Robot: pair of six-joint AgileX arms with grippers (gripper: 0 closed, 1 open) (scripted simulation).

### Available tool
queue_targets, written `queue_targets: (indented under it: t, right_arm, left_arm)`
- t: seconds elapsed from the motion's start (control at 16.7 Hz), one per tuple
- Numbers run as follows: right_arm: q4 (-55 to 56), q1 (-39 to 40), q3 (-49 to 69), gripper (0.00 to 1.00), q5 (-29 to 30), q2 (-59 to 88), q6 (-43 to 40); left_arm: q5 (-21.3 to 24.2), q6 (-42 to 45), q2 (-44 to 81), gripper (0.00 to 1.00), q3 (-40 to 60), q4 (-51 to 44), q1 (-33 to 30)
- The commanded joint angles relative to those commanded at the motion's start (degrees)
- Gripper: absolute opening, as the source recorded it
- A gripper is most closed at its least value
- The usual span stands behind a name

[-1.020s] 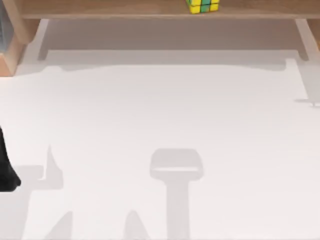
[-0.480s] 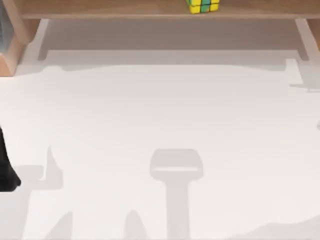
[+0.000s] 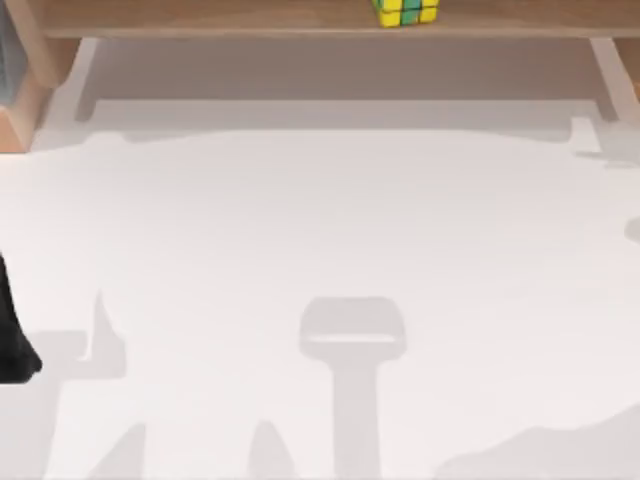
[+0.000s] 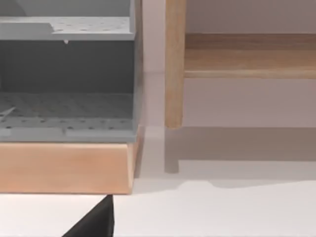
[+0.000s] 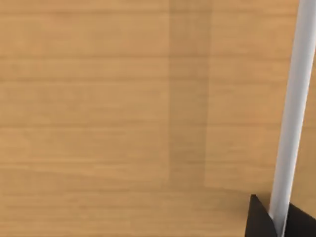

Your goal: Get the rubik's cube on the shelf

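At the top edge of the top view, right of centre, the rubik's cube (image 3: pixel 406 11) is seen resting on the shelf (image 3: pixel 200 17), cut off by the frame. Goal judged as not yet met: cube on the board, nothing gripping it, white table (image 3: pixel 320 230) below bare apart from shadows. Left arm (image 3: pixel 12 335) is noted parked at the left edge, lower half of the frame; finger state cannot be told. Right gripper's dark tip (image 5: pixel 261 219) is caught at the lower right of the right wrist view against wood grain; it is closed on a grey rod. A grey rack (image 4: pixel 66 74) on a wooden base is seen in the left wrist view beside a shelf support (image 4: pixel 175 64). Remaining work judged as bringing the held rod to the cube and getting it from the shelf.
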Motion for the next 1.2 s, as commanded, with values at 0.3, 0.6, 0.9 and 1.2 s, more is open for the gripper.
queue_targets:
  t: [0.3, 0.6, 0.9, 1.2]
  right_arm:
    - [-4.79, 1.84, 9.19, 0.00, 2.08, 4.38, -0.38]
    - [-8.87, 3.65, 16.03, 0.00, 3.74, 7.13, -0.03]
    - [-8.87, 3.65, 16.03, 0.15, 3.74, 7.13, -0.03]
    - [-8.87, 3.65, 16.03, 0.53, 3.74, 7.13, -0.03]
  left_arm:
    - [0.00, 0.00, 0.00, 1.00, 0.00, 0.00, 0.00]
    - [0.00, 0.00, 0.00, 1.00, 0.00, 0.00, 0.00]
    - [0.00, 0.00, 0.00, 1.00, 0.00, 0.00, 0.00]
    - [0.00, 0.00, 0.00, 1.00, 0.00, 0.00, 0.00]
